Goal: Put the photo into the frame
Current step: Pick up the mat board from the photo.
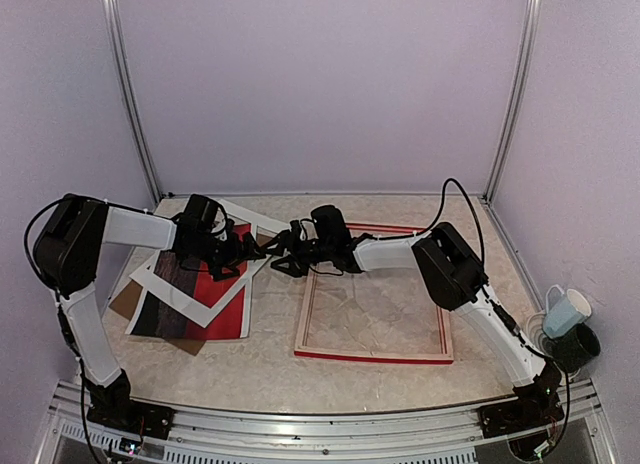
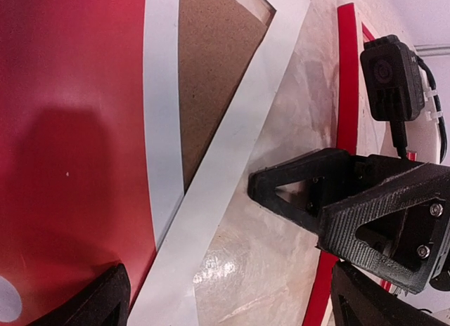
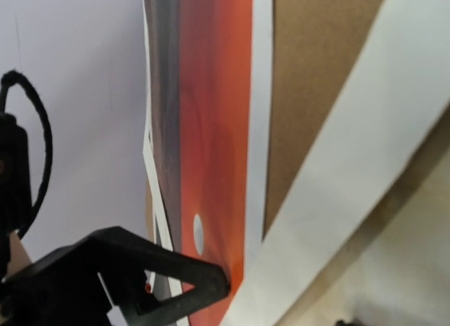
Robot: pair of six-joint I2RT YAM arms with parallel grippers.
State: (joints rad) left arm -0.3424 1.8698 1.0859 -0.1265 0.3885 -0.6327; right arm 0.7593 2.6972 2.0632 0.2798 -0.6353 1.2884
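Note:
The photo (image 1: 165, 309), a red sunset print with a small white sun (image 3: 198, 233), lies at the left of the table. It is partly under a tilted white mat border (image 1: 215, 304). The frame (image 1: 375, 356), red-edged, lies flat to the right. My left gripper (image 2: 232, 308) hovers open over the mat's edge and bare tabletop, with nothing between its fingers. My right gripper (image 3: 285, 305) stands open over the mat. One of my left gripper's fingertips is at the photo's red corner (image 3: 211, 129). The two grippers (image 1: 243, 254) (image 1: 283, 256) nearly meet between photo and frame.
A brown backing board (image 2: 211, 66) lies under the mat and photo, and its corner pokes out at the left (image 1: 122, 302). A pale cup (image 1: 567, 312) sits in a black holder (image 1: 582, 346) at the right edge. Walls close in the back and sides.

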